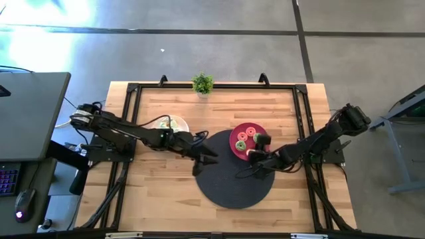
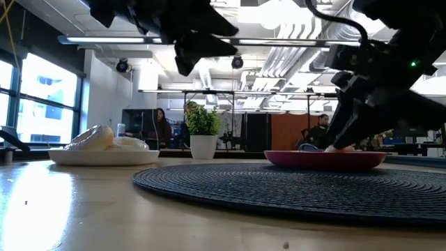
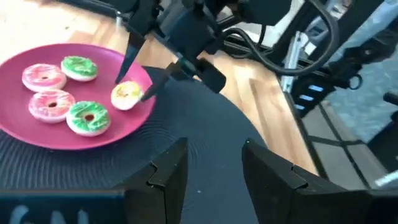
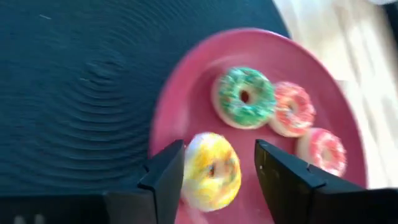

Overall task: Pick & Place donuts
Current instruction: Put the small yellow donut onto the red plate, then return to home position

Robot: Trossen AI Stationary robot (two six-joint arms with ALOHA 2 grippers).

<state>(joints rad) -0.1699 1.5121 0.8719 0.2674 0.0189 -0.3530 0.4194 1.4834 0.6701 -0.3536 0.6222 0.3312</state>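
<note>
Five small frosted toy donuts sit on the round pink-red plate (image 3: 18,127), which rests on the dark woven circular mat (image 1: 232,176) at the middle of the light wooden table (image 1: 159,199). The right gripper (image 4: 214,168) hangs low over the plate's edge, fingers apart on either side of the yellow-frosted donut (image 4: 212,168), which lies on the plate; whether the pads touch it cannot be told. Beside it lie two green-frosted donuts (image 3: 79,67) and two pink-frosted donuts (image 3: 43,76). The left gripper (image 3: 214,174) hovers above the mat just beside the plate, fingers apart and holding nothing. More donuts rest on the round white plate (image 2: 104,157), well apart at the table's left side. A small green potted plant (image 1: 202,84) stands at the far edge.
</note>
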